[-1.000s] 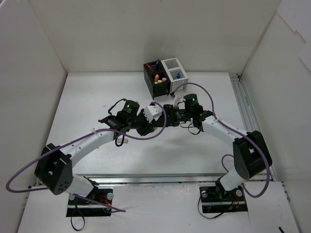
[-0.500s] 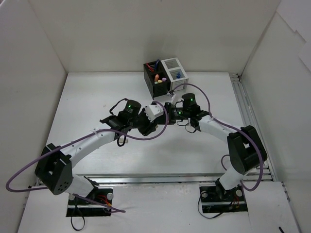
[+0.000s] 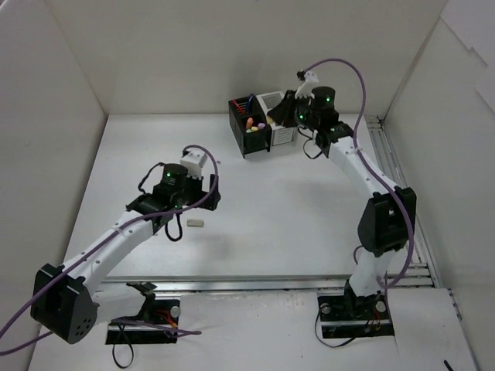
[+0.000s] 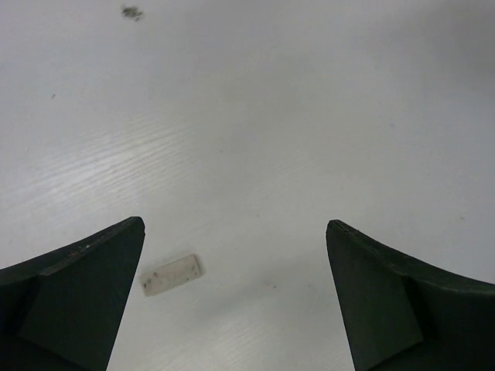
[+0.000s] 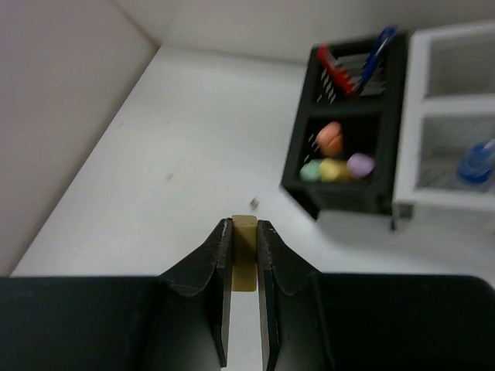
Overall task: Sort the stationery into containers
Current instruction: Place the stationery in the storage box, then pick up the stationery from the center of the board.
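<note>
My right gripper (image 5: 244, 224) is shut on a tan eraser (image 5: 244, 267) and hangs beside the containers at the back (image 3: 290, 110). The black container (image 5: 348, 199) holds orange (image 5: 330, 137), green (image 5: 311, 171), yellow (image 5: 333, 169) and pink (image 5: 360, 164) highlighters, plus a red pen (image 5: 334, 71) and a blue pen (image 5: 375, 54). Joined to it is the white container (image 5: 408, 116), which holds a blue-capped stick (image 5: 476, 158). My left gripper (image 4: 236, 224) is open above the table. A grey eraser (image 4: 172, 275) lies flat by its left finger, also visible from above (image 3: 196, 223).
White walls enclose the table on three sides. A metal rail (image 3: 387, 166) runs along the right edge. Purple cables loop over both arms. A small dark speck (image 5: 253, 203) lies on the table in front of the black container.
The two grippers met mid-table. The left has since opened and pulled back to the left. The right has shut on the tan eraser and carried it back to the containers.
</note>
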Motion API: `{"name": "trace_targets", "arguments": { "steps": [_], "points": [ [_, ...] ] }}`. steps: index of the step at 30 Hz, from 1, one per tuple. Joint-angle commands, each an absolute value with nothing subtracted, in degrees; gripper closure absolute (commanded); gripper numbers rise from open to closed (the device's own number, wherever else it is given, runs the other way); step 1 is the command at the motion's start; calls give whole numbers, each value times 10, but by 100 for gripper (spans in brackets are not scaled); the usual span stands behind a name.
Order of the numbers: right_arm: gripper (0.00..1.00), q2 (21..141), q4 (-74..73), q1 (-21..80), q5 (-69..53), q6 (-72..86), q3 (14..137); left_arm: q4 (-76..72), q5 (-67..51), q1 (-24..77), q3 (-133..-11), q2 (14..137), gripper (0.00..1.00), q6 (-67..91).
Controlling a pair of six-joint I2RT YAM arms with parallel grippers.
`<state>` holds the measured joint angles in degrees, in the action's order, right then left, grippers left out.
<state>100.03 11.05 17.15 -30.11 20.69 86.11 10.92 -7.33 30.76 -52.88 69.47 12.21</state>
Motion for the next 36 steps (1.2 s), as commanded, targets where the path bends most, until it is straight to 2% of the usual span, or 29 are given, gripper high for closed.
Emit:
{"name": "trace_targets", "arguments": {
  "steps": [1,6,12,16,21,22,24,25,27,32,36],
  "points": [
    [100,1076,108,155,-200,124,972,150,-43,259,-503,651,0,239],
    [100,1206,129,144,-157,82,1174,156,-101,193,-454,633,0,253],
    [100,1387,183,146,-55,34,1392,178,-106,173,-459,671,0,235],
    [100,1485,283,149,-9,7,1453,171,-131,154,-454,704,0,234],
    [100,1566,311,151,-16,11,1526,157,-166,129,-445,727,0,251],
    [95,1567,319,152,-17,15,1521,157,-167,129,-444,727,0,256],
    [74,1564,321,154,-11,18,1510,160,-169,124,-444,726,0,258],
    [52,1559,319,153,-4,17,1504,160,-170,124,-442,724,0,258],
    [39,1531,316,153,-4,10,1479,162,-174,124,-437,715,0,258],
    [27,1422,322,159,-25,-15,1370,175,-171,124,-425,696,0,289],
    [18,1289,330,176,-32,-65,1261,209,-152,124,-415,695,0,340]
  ]
}}
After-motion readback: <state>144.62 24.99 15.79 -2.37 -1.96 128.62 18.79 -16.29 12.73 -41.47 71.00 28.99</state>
